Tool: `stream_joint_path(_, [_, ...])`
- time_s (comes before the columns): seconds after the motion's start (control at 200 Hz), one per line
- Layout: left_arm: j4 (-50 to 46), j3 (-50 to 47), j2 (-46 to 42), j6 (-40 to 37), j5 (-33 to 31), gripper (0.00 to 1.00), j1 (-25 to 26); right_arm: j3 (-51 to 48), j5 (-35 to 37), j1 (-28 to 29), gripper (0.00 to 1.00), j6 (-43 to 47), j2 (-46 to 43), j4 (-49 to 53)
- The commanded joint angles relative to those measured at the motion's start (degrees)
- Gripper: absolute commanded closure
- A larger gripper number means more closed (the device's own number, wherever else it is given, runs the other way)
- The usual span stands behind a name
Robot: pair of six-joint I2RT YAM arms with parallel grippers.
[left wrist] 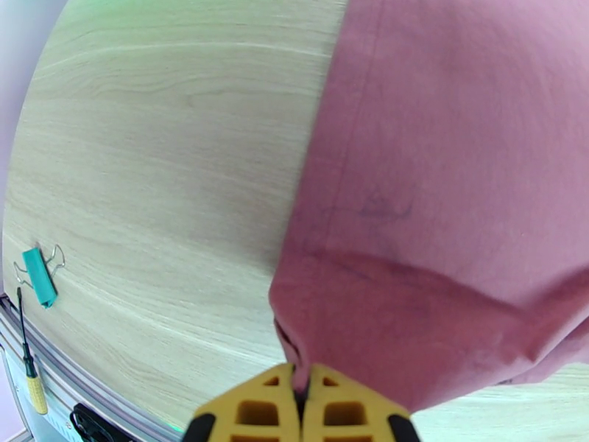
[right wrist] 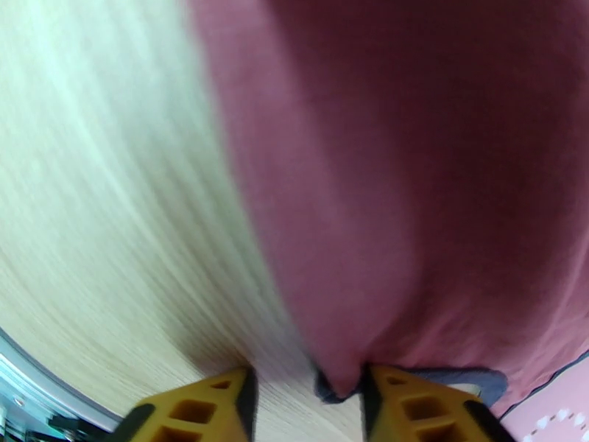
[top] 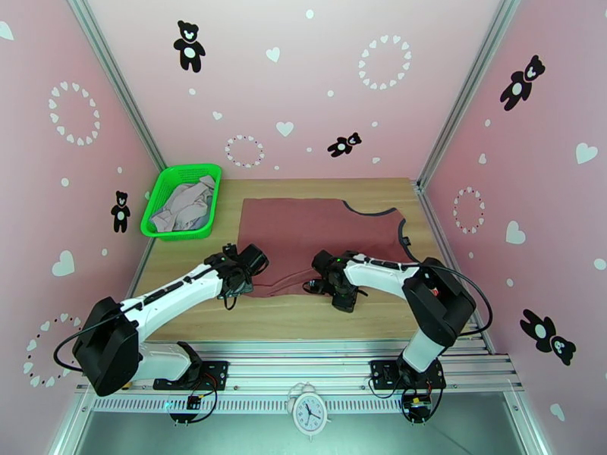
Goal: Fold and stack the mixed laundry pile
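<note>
Tank top: your brick-red tank top (top: 319,236) lies spread on the table (top: 197,316), long axis left to right, dark-trimmed openings toward the far right.
Left tool (left wrist: 302,377): clenched on the top's near left corner.
Right tool (right wrist: 309,377): jaws part open; the top's near edge sits between them, against one finger only.
Rest of pile: grey garments (top: 182,208) in your green basket (top: 161,200), far left.

The brick-red tank top (top: 319,229) is spread flat on the table (top: 303,316), with the dark-trimmed neckline at the far right. Its near hem is lifted and creased at the left corner. The grey-lavender garments (top: 182,208) are crumpled together inside the green basket (top: 190,168).
</note>
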State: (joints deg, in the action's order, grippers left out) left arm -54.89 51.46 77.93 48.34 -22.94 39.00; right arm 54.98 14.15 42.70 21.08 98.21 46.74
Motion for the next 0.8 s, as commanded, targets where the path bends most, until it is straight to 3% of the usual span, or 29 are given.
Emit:
stream_joint_path(0.0, [-0.70, -0.64, -1.38, 0.97, -0.84, 1.00, 0.24, -0.46, 3.57, -1.52, 0.92, 0.19, 3.81, -2.94])
stream_joint_path(0.05, [-0.73, -0.84, -1.55, 1.14, -0.79, 1.00, 0.28, -0.25, 3.78, -1.54, 1.00, 0.44, 3.68, -2.32])
stream_joint_path(0.521, [0.05, -5.89, 1.10, 5.27, 0.36, 1.00, 3.67, 0.64, 7.23, 3.69, 1.00, 0.00, -9.60, 12.93])
stream_joint_path(0.796, [-3.42, -6.20, 2.86, 10.30, -0.96, 1.00, 7.61, -1.83, 5.49, 6.00, 1.00, 0.99, -14.37, 13.36])
